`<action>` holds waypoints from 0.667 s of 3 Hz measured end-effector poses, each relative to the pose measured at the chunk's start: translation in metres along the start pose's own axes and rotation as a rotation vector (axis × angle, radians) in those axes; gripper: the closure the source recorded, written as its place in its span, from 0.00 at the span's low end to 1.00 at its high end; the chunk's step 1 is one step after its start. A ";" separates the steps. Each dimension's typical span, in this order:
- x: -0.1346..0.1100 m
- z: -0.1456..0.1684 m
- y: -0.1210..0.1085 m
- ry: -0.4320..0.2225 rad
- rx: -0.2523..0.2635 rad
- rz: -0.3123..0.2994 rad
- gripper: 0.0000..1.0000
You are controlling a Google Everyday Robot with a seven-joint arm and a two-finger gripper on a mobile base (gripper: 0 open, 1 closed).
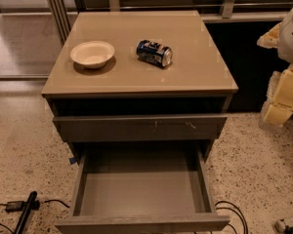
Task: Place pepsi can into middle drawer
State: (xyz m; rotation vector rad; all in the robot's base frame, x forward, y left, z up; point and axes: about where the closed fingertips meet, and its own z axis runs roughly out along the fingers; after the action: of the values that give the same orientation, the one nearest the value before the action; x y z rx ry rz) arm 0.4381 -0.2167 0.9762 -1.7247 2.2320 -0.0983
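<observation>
Dark-blue pepsi can (154, 53) on side, tan tabletop (136, 79). Pale gripper (282, 89) at 3 o'clock edge, state: open. Advise grasp across barrel; grey-brown wooden middle drawer (141, 189) open, 6 o'clock.

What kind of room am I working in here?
Likely an office or lab: speckled hard floor, loose cables, a drawer cabinet holding the pepsi can. Claw hangs at right edge.

gripper (279, 101) cut off at right edge
</observation>
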 end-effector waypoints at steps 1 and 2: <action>0.000 0.000 0.000 0.000 0.000 0.000 0.00; -0.012 0.000 -0.012 -0.006 0.021 -0.055 0.00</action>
State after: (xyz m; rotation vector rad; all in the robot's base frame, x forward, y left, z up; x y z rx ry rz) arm 0.4519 -0.2078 0.9813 -1.7731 2.1718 -0.1284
